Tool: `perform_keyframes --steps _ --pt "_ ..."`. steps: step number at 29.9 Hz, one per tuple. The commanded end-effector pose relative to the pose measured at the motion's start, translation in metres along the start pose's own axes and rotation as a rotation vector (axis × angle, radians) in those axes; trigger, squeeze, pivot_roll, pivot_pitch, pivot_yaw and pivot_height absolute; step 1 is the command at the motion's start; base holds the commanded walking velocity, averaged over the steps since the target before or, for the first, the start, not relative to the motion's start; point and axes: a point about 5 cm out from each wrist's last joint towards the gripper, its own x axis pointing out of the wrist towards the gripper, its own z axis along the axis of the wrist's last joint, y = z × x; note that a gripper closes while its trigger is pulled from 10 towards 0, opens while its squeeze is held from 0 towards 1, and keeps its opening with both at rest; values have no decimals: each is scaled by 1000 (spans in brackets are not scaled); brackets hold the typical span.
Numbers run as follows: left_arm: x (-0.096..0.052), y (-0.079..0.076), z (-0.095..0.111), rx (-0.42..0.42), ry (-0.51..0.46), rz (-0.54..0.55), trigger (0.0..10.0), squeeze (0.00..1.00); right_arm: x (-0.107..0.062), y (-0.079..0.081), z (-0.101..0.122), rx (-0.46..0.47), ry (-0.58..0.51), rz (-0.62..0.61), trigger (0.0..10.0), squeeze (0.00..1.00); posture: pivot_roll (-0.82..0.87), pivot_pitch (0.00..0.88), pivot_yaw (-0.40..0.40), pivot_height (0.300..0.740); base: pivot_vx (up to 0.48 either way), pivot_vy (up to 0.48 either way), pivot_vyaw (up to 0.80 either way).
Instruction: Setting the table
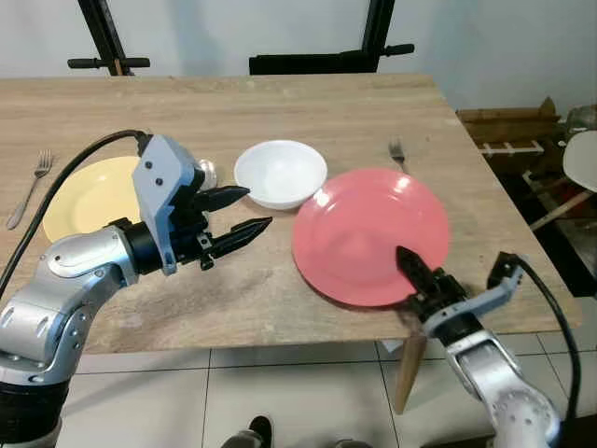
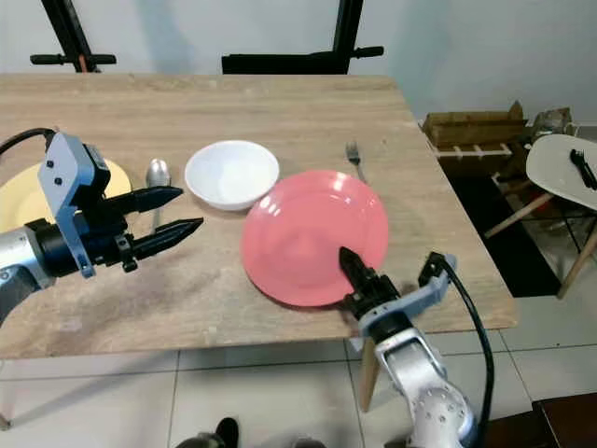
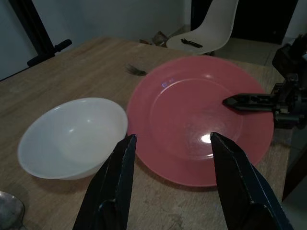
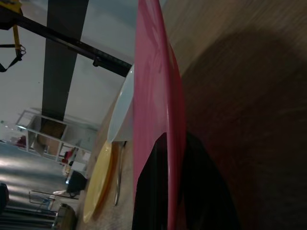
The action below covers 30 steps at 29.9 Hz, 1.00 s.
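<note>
A pink plate (image 1: 368,233) is held just above the table near its front right edge, its near rim slightly short of that edge. My right gripper (image 1: 409,263) is shut on that near rim, one black finger on top and the other underneath; the right wrist view shows the plate's rim (image 4: 156,96) edge-on between the fingers (image 4: 206,191). A white bowl (image 1: 280,173) touches the plate's left side. Left of the bowl my left gripper (image 1: 258,207) hovers open above the wood, pointing toward the bowl and the pink plate (image 3: 201,115). A yellow plate (image 1: 93,196) sits at the left, partly behind my left arm.
A fork (image 1: 28,187) lies left of the yellow plate, a spoon (image 1: 207,173) between it and the bowl, and another fork (image 1: 398,152) behind the pink plate. A black frame (image 1: 326,61) stands behind the table. A white chair (image 2: 560,163) and boxes (image 2: 471,126) stand to the right.
</note>
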Motion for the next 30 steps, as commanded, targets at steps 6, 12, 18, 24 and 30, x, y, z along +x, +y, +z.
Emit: perform_keyframes --steps 6,12,18,24,30 --pt "-1 -4 0 -2 9 -1 10000 0 8 -8 -32 43 128 -48 10000 0 -44 74 32 740 0 0 0" --pt "-1 -5 -2 -6 11 1 10000 0 -2 -12 -27 36 131 -56 10000 0 -53 78 33 740 0 0 0" --pt "1 -5 -2 -11 9 -3 10000 0 -20 -22 -30 18 169 -97 10000 8 -61 82 35 740 0 0 0" --pt "2 -5 -3 -13 6 -7 10000 0 -13 -17 -28 7 159 -60 10000 1000 -64 84 35 740 0 0 0" --pt "3 -7 -2 -15 4 -9 10000 0 -12 -15 -17 -110 146 -32 10000 0 -63 83 33 740 0 0 0"
